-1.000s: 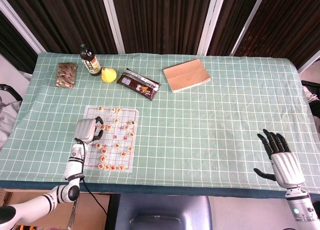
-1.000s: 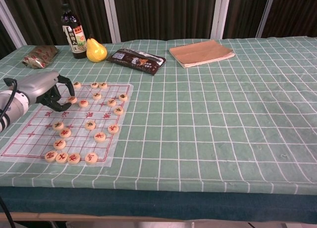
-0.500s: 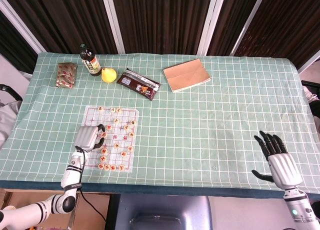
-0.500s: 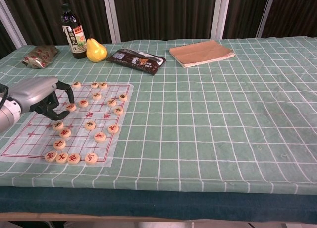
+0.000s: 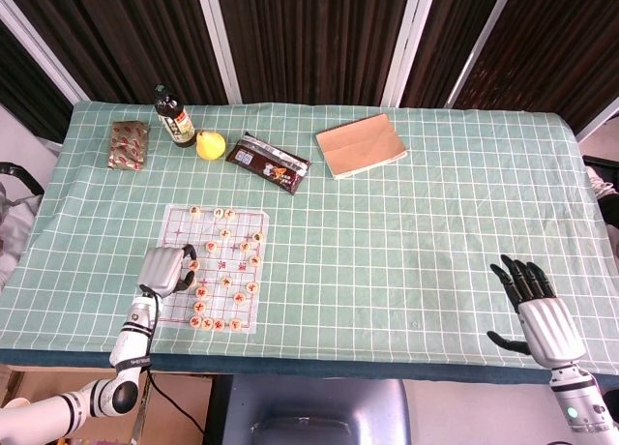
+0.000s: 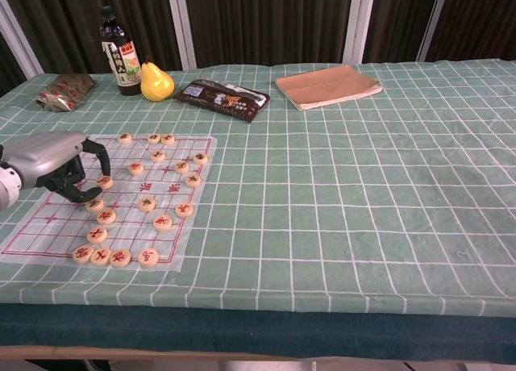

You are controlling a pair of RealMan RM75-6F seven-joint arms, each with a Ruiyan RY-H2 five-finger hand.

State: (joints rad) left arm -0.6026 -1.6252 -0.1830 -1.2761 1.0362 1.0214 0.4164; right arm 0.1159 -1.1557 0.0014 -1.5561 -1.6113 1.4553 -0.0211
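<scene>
A clear chess board sheet (image 5: 237,221) (image 6: 48,222) with red lines lies on the green checked cloth at the near left, with several round wooden pieces (image 6: 147,203) scattered on it. My left hand (image 5: 166,269) (image 6: 50,163) hovers low over the board's left side, fingers curled, pinching one chess piece (image 6: 105,181) at its fingertips. My right hand (image 5: 542,314) shows only in the head view, at the table's near right edge, with fingers spread and nothing in it.
Along the far left stand a dark sauce bottle (image 5: 174,118) (image 6: 118,52), a yellow pear (image 5: 209,144) (image 6: 156,82), a red snack packet (image 5: 128,145) and a dark wrapper (image 5: 269,162) (image 6: 222,99). A tan notebook (image 5: 360,145) (image 6: 327,86) lies far centre.
My left hand has drawn back toward the near edge of the board, and the chess piece at its fingertips came with it. The right hand stayed where it was.
</scene>
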